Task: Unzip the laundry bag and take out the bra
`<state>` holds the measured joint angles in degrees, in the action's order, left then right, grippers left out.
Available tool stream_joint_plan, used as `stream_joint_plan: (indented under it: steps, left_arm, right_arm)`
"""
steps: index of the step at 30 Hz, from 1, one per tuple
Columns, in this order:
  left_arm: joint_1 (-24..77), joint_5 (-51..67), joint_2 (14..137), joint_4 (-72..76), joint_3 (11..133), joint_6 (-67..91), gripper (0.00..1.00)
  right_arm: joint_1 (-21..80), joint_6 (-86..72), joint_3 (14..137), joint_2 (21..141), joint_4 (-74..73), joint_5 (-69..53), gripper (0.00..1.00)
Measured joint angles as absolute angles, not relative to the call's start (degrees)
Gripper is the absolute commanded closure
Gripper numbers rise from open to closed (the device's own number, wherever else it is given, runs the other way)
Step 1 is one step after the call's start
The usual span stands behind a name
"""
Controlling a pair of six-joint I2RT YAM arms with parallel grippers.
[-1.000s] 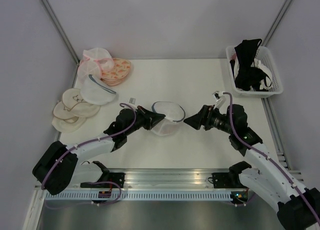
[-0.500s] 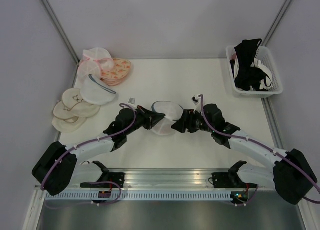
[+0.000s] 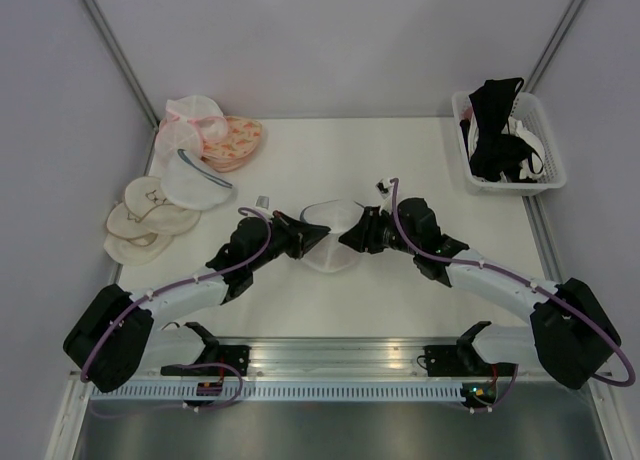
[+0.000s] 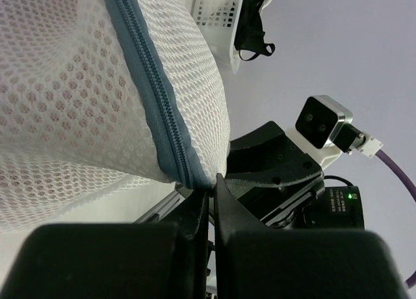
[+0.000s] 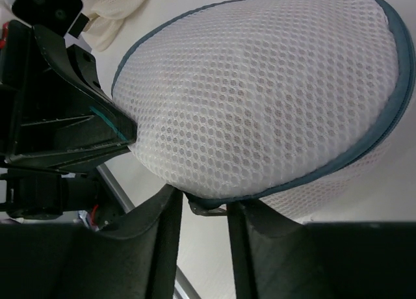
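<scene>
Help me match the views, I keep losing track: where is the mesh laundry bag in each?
Top external: laundry bag at the picture's centre.
Left wrist: bag fills the upper left.
Right wrist: bag fills the middle and upper right.
Shared by both wrist views: its grey-blue zipper rim.

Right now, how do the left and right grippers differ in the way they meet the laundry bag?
The left gripper has its jaws shut, pinching the laundry bag at its zipper rim; the right gripper has its jaws apart, the zipper pull between them. The left gripper reaches from the bag's left, the right gripper from its right. Both sit at the rim.
</scene>
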<state>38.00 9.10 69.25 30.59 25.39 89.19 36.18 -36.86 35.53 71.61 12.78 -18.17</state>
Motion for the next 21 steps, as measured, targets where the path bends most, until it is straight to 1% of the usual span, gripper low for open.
stream_joint_plan:
  steps: [2,3,4,6,7,9,10,14,21]
  left_arm:
    - [38.0,9.1,69.3,30.6,25.3,89.3,0.98]
    - [38.0,9.1,69.3,30.6,25.2,89.4,0.98]
    - [38.0,9.1,69.3,30.6,25.1,89.4,0.98]
    - [38.0,9.1,69.3,30.7,25.0,89.4,0.98]
    - [38.0,9.1,69.3,30.7,24.9,89.4,0.98]
    - [38.0,9.1,69.3,30.7,24.9,89.5,0.98]
    - [38.0,9.1,69.3,30.7,24.9,89.5,0.98]
    - [37.8,9.6,69.3,30.6,24.9,89.4,0.98]
    - [36.1,14.0,69.3,30.7,23.9,88.7,0.98]
  right_arm:
    - [36.2,-37.1,35.7,71.6,12.9,-18.3,0.72]
    - [36.2,-37.2,35.7,71.6,12.9,-18.4,0.76]
    - [36.2,-37.3,35.7,71.6,12.9,-18.6,0.83]
    - [36.2,-37.6,35.7,71.6,12.9,-19.0,0.89]
    - [36.2,-37.7,35.7,71.6,12.9,-19.2,0.94]
    - [36.2,-37.7,35.7,71.6,12.8,-19.5,0.96]
    - [36.2,-37.7,35.7,71.6,12.5,-19.7,1.0]
    - [36.4,-36.8,36.6,71.3,8.8,-20.0,1.0]
    - [37.5,-29.8,43.2,70.7,-6.6,-19.7,1.0]
